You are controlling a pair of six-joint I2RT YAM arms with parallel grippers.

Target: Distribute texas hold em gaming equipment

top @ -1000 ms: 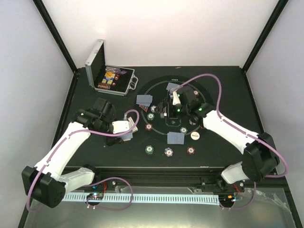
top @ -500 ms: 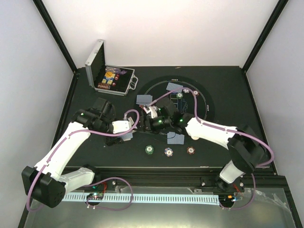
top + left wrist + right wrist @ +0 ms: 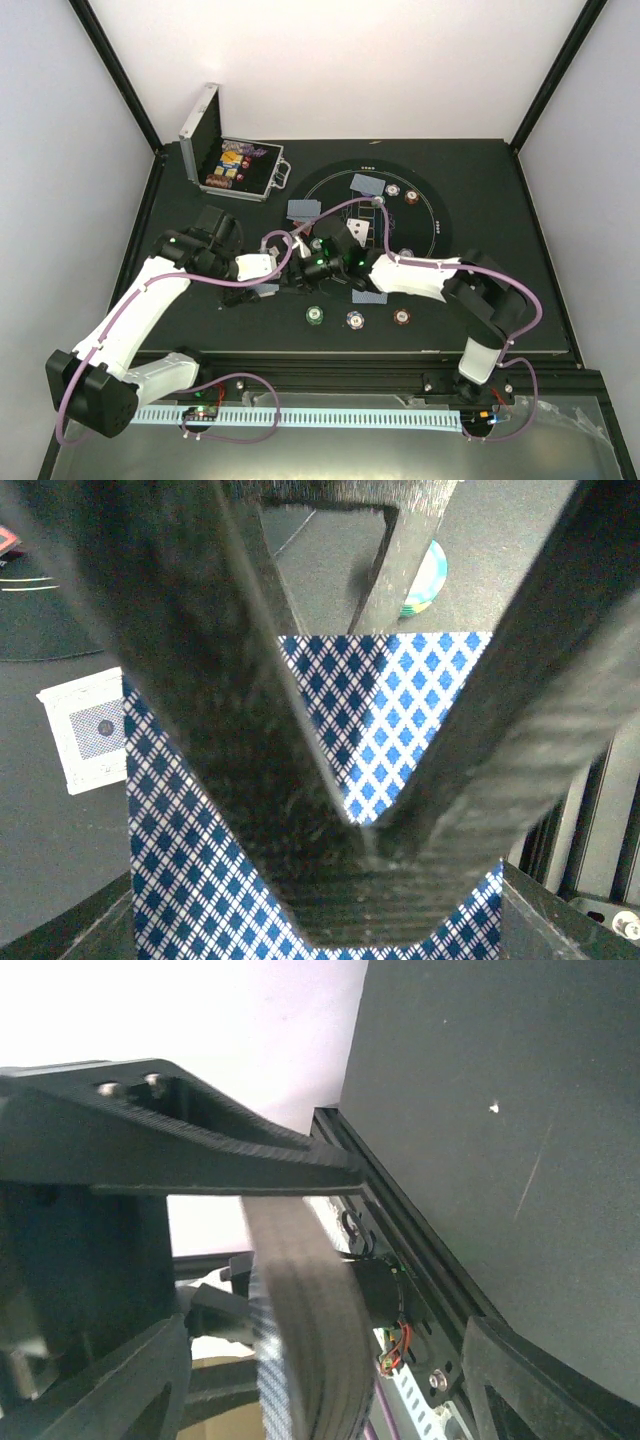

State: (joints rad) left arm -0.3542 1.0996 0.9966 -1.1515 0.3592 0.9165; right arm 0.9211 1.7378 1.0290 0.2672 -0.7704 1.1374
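Left of centre on desk [image 3: 500, 190]: left gripper [image 3: 360, 852], fingers clamped on deck of cards [image 3: 425, 705]. Just right of it: right gripper [image 3: 297, 277], finger spacing impossible to tell. Toward near edge, in a row: green chip [image 3: 315, 316], blue-white chip [image 3: 355, 320], red chip [image 3: 402, 317].
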